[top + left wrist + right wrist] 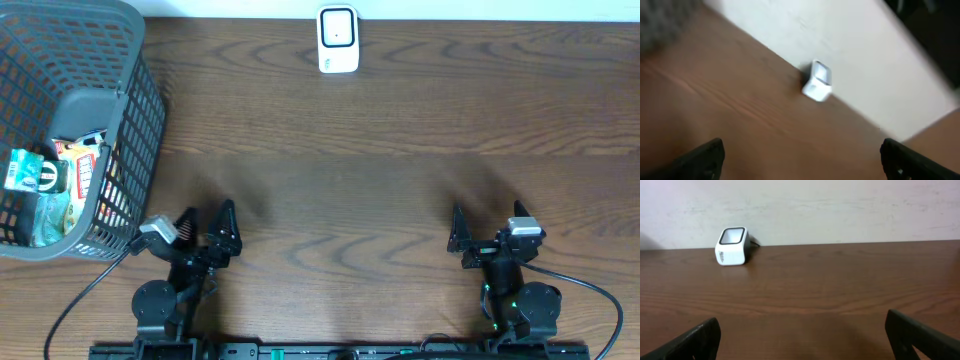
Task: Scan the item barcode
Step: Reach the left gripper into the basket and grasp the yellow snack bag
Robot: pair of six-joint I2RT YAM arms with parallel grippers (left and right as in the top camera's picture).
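**Pick not begun: both claws empty**

The left gripper (208,218) and right gripper (487,215) stand spread wide, holding nothing. The items (55,180) lie in the basket (135,110) just left of the left gripper (the scanner (338,40) sits far ahead, between both). The likely next move is to reach into the basket and grasp one.

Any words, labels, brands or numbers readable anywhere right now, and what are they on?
Nothing can be read in any view.
packets in the basket: red and green print, too small to read.
scanner: faint marking on its side, too blurred to read.
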